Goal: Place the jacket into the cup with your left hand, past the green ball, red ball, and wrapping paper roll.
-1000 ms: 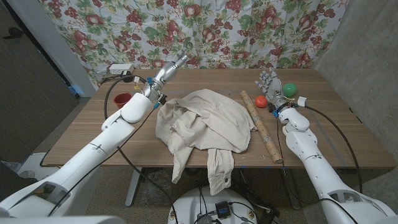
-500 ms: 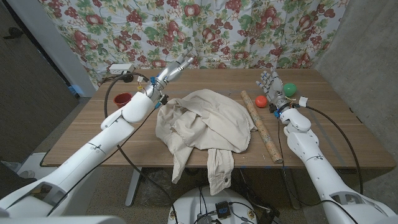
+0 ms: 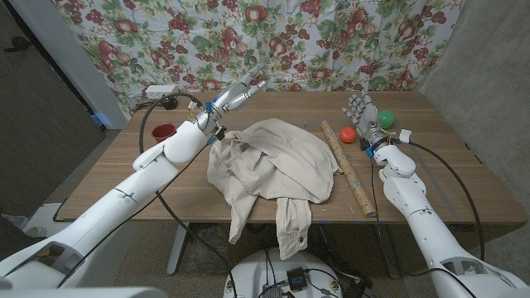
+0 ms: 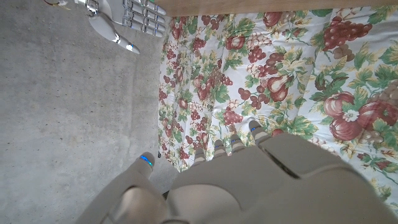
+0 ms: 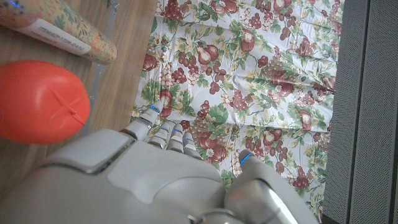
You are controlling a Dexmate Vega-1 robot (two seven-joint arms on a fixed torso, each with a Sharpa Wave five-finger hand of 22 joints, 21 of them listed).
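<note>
The jacket (image 3: 277, 170) lies in a loose beige heap on the middle of the bench (image 3: 447, 178), and one sleeve hangs over the near edge. The cup (image 3: 163, 132), red, stands well apart from it at the far left of the bench, close to that side's edge, with bare wood between the two.

The left hand (image 3: 234, 97) is raised above the bench beyond the jacket's far left edge, fingers stretched out and apart, holding nothing — it points toward the flowered curtain (image 3: 273, 41). In the left wrist view the same hand (image 4: 249, 180) faces that curtain.

The wrapping paper roll (image 3: 348, 168) lies just beside the jacket's right edge, running from the far side of the bench down toward the near edge. The red ball (image 3: 347, 134) sits near the roll's far end, on its right. The green ball (image 3: 386, 119) is farther right and a little farther back, just beside the right hand (image 3: 362, 114).

That hand points level toward the curtain with fingers spread and empty. In its wrist view the hand (image 5: 155, 174) shows close to the red ball, the roll's end just past it. Bare wood runs along the bench's right side.
</note>
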